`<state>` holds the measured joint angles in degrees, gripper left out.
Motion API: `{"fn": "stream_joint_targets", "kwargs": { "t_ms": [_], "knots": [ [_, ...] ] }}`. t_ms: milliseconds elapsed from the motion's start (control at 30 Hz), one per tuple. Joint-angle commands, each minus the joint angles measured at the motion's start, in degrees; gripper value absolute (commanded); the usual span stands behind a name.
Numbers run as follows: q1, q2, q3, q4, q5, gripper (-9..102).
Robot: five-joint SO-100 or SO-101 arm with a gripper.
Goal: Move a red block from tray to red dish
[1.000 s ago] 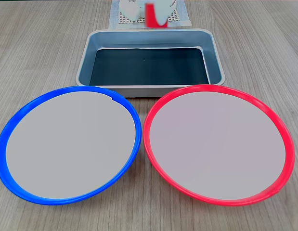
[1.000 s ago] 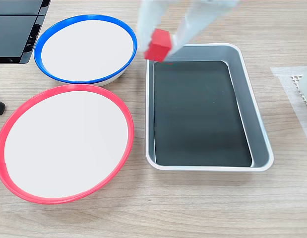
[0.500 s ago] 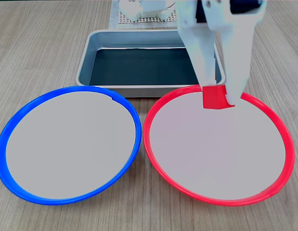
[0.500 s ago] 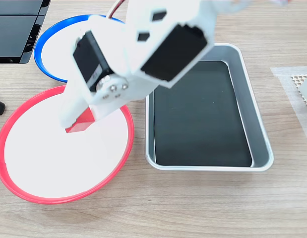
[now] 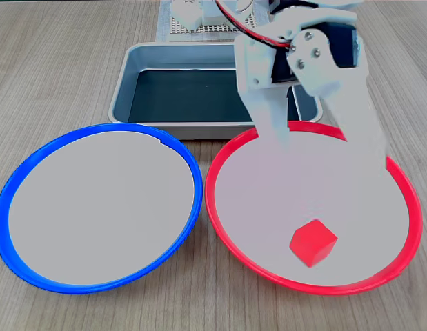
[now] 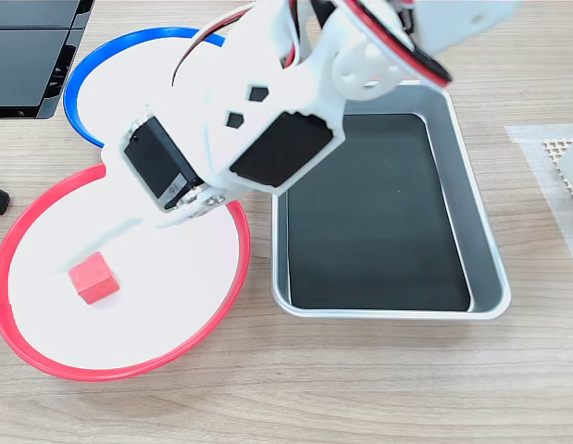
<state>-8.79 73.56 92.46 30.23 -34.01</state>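
A blue-rimmed plate point(image 5: 96, 207) sits just beside the red dish point(image 5: 227, 221) on the wooden table point(image 5: 61, 55), with the tray point(image 5: 123, 89) behind them both; the white arm point(image 6: 267, 120) reaches across the dish and hides part of the tray's rim. The red block point(image 5: 312, 243) is a small plain cube, lying free on the dish's pale floor near its front edge. The gripper point(image 5: 330, 148) hangs above it, blurred, seemingly spread wide and holding nothing.
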Motion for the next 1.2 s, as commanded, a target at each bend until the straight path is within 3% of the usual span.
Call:
{"fn": "stream_joint_targets", "kwargs": {
  "t_ms": [0, 33, 133, 267, 300, 433, 533, 733, 867, 1167],
  "knots": [
    [0.79, 6.5, 2.2, -3.52, 0.35, 37],
    [0.79, 8.44, 3.52, -5.19, 0.7, 33],
    [1.41, 17.93, 8.0, -11.95, 10.02, 0],
    [4.83, 31.9, 14.68, -19.42, 28.83, 0],
    [7.38, 39.11, 17.93, -20.57, 39.9, 0],
    [12.04, 58.01, 28.74, -17.05, 52.82, 0],
    [13.97, 71.81, 37.71, -5.54, 53.44, 0],
    [14.06, 99.84, 61.87, 24.35, 41.84, 0],
    [13.45, 106.61, 69.26, 28.39, 40.34, 0],
    [14.5, 114.79, 79.63, 27.51, 40.87, 0]
  ]
}}
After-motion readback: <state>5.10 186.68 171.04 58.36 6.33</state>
